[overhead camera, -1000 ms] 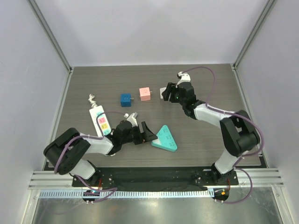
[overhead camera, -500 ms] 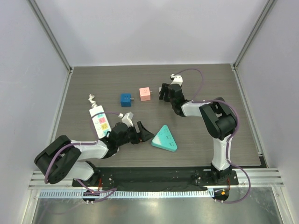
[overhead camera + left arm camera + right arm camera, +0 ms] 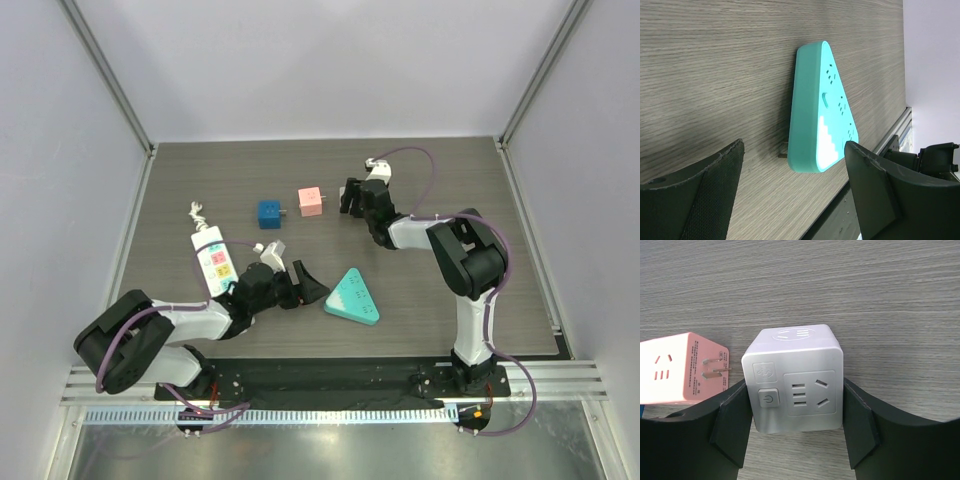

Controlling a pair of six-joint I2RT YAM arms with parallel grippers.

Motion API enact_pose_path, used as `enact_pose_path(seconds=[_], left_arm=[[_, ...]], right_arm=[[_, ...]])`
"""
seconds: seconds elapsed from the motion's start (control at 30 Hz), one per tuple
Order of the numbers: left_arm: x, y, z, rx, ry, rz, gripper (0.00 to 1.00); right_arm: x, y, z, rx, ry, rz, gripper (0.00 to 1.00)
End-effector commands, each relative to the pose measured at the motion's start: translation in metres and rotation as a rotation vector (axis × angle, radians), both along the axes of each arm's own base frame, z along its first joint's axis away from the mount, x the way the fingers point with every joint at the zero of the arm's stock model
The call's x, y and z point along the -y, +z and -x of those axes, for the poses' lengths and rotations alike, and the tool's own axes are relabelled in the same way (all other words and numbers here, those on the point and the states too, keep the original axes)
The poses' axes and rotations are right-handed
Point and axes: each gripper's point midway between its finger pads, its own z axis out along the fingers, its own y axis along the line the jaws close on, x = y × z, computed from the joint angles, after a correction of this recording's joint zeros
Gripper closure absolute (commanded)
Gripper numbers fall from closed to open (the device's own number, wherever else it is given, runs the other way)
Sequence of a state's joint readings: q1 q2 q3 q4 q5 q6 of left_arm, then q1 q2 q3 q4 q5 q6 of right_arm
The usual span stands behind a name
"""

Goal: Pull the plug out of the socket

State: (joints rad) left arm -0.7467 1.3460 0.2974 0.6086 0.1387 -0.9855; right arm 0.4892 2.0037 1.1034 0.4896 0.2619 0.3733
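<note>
A white cube socket (image 3: 794, 378) stands on the table between my right gripper's fingers (image 3: 732, 420). Both pads are at its sides, but my right gripper (image 3: 350, 197) is opening. A pink cube adapter (image 3: 682, 370) with metal prongs lies just to its left, apart from it. My left gripper (image 3: 305, 283) is open and empty, low over the table. It faces a teal triangular socket (image 3: 822, 107) that lies flat just ahead of its fingertips (image 3: 715, 175), with a metal prong showing at its near edge. No plug seated in a socket shows.
A blue cube adapter (image 3: 269, 213) sits left of the pink one (image 3: 311, 202). A white power strip (image 3: 214, 258) with pink and yellow labels and a coiled cord lies at the left. Enclosure walls stand on three sides.
My right arm dropped low and stretched out, bringing the white cube down in its gripper. My left arm drew back slightly to the left. Little has moved in the last half second.
</note>
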Motion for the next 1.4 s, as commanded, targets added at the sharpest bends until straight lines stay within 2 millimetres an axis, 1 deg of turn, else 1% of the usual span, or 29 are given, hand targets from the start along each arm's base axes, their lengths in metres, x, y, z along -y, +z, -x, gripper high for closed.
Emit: enact_pose_path(seconds=[0.0, 0.1, 0.2, 0.23, 0.27, 0.3, 0.33, 0.57, 0.8, 0.87, 0.9, 0.97, 1.0, 1.03, 1.07, 1.1, 1.17, 1.2, 1.23, 1.27, 1.3, 1.33, 1.37], left_arm=[[-0.002, 0.003, -0.004, 0.037, 0.009, -0.011, 0.19], [-0.002, 0.003, -0.004, 0.035, 0.009, -0.013, 0.19], [-0.002, 0.002, -0.004, 0.034, 0.004, -0.016, 0.19], [-0.001, 0.003, -0.004, 0.035, 0.005, -0.014, 0.19], [-0.001, 0.002, -0.004, 0.033, 0.005, -0.015, 0.19], [-0.001, 0.002, -0.004, 0.033, 0.004, -0.014, 0.19], [-0.001, 0.002, -0.004, 0.033, 0.003, -0.016, 0.19], [0.0, 0.002, -0.004, 0.032, -0.001, -0.013, 0.19], [0.002, 0.0, -0.004, 0.021, -0.01, -0.019, 0.19], [0.003, 0.0, -0.004, 0.02, -0.014, -0.018, 0.19], [0.003, 0.0, -0.005, 0.021, -0.01, -0.019, 0.19], [0.003, 0.0, -0.004, 0.021, -0.011, -0.019, 0.19], [0.003, 0.0, -0.005, 0.022, -0.01, -0.02, 0.19], [0.003, 0.001, -0.005, 0.027, -0.012, -0.014, 0.19], [0.003, 0.001, -0.004, 0.027, -0.01, -0.015, 0.16], [0.002, 0.003, -0.005, 0.034, -0.007, -0.011, 0.14], [0.002, 0.006, -0.004, 0.045, -0.008, 0.0, 0.09], [0.002, 0.006, -0.003, 0.048, -0.011, 0.001, 0.07], [0.002, 0.007, -0.004, 0.053, -0.009, 0.005, 0.05], [0.001, 0.008, -0.003, 0.058, -0.013, 0.008, 0.02], [0.002, 0.009, -0.003, 0.062, -0.015, 0.011, 0.0], [0.002, 0.01, -0.002, 0.065, -0.018, 0.012, 0.0], [0.002, 0.013, -0.002, 0.073, -0.018, 0.019, 0.0]], right_arm=[[-0.007, -0.002, 0.003, -0.017, 0.022, -0.021, 0.3], [-0.013, 0.004, 0.003, -0.011, 0.055, -0.021, 0.23], [-0.012, 0.008, 0.003, -0.009, 0.063, -0.004, 0.17], [-0.012, 0.012, 0.001, -0.002, 0.062, -0.001, 0.15], [-0.012, 0.012, 0.001, -0.009, 0.061, 0.005, 0.15], [-0.012, 0.013, 0.001, -0.007, 0.062, 0.012, 0.12], [-0.013, 0.017, 0.0, -0.002, 0.066, 0.009, 0.11], [-0.014, 0.031, 0.002, 0.016, 0.084, 0.005, 0.09], [-0.014, 0.034, 0.0, 0.008, 0.096, 0.031, 0.08], [-0.014, 0.037, 0.002, 0.006, 0.101, 0.04, 0.08], [-0.014, 0.041, 0.003, 0.009, 0.103, 0.036, 0.08], [-0.011, 0.043, 0.008, -0.002, 0.103, 0.041, 0.07], [-0.008, 0.05, 0.009, 0.007, 0.092, 0.042, 0.02], [-0.006, 0.05, 0.013, 0.0, 0.088, 0.044, 0.0], [-0.003, 0.051, 0.017, -0.01, 0.083, 0.053, 0.0], [0.0, 0.064, 0.019, 0.006, 0.079, 0.044, 0.0], [0.006, 0.066, 0.03, -0.014, 0.077, 0.055, 0.0], [0.008, 0.071, 0.034, -0.012, 0.066, 0.04, 0.0], [0.013, 0.082, 0.045, -0.001, 0.066, 0.025, 0.0], [0.016, 0.086, 0.051, 0.001, 0.06, 0.014, 0.0], [0.02, 0.089, 0.057, 0.001, 0.055, 0.001, 0.0], [0.024, 0.084, 0.069, -0.019, 0.047, -0.013, 0.0], [0.027, 0.098, 0.078, 0.0, 0.046, -0.04, 0.0]])
